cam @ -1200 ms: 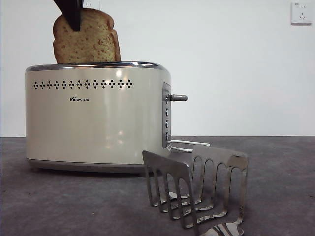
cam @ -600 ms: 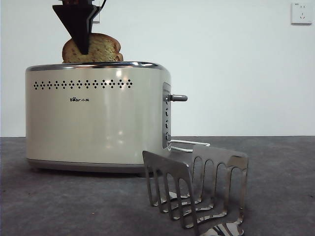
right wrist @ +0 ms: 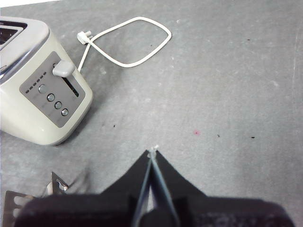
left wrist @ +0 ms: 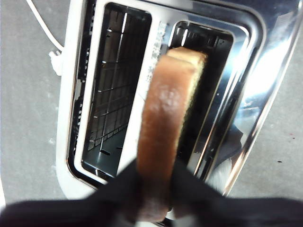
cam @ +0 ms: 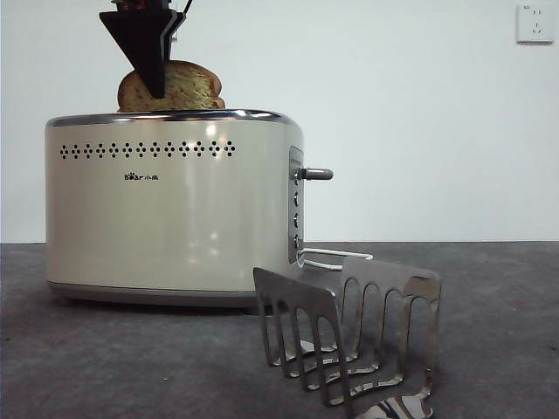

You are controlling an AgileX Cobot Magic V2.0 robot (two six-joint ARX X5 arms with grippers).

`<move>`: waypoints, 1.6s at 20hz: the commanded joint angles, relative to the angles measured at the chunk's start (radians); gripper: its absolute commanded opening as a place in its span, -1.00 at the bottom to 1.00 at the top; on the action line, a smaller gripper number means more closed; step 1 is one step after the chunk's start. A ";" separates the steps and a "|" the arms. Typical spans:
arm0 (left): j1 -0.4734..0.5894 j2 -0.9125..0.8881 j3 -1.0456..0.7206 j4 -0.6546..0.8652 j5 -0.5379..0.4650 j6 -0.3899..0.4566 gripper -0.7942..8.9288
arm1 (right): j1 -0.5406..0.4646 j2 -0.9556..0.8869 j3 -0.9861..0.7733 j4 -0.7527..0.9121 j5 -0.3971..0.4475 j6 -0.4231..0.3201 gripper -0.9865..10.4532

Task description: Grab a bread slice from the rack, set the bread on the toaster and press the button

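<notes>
The slice of bread (left wrist: 165, 142) is pinched between the closed jaws of the left gripper (left wrist: 154, 189), its lower part sunk in a toaster (cam: 175, 218) slot directly beneath. The right gripper (right wrist: 152, 156) is held closed, empty, above the table (right wrist: 227, 94).

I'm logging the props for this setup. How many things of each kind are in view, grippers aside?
Toaster: 1
Slice of bread, held by the left gripper in a toaster slot: 1
Rack: 1
Power cord, unplugged on the table: 1
Wall sockets: 2
Total: 6
</notes>
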State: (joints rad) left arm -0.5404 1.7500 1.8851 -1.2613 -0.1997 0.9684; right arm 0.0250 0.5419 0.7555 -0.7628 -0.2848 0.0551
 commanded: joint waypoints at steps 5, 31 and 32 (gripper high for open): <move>-0.008 -0.134 -0.006 0.047 0.017 -0.029 0.12 | 0.001 -0.001 0.003 0.016 0.005 -0.008 -0.84; -0.062 -0.768 -0.178 -0.058 0.127 -1.093 -0.85 | 0.172 0.827 0.278 0.477 -0.694 0.475 -0.84; -0.062 -0.791 -0.222 -0.058 0.107 -1.101 -0.85 | 0.195 0.860 0.308 0.475 -0.667 0.475 -0.84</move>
State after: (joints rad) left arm -0.6010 0.9813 1.7058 -1.3190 -0.0757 -0.1112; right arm 0.2012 1.3773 1.0397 -0.2943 -0.9649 0.5251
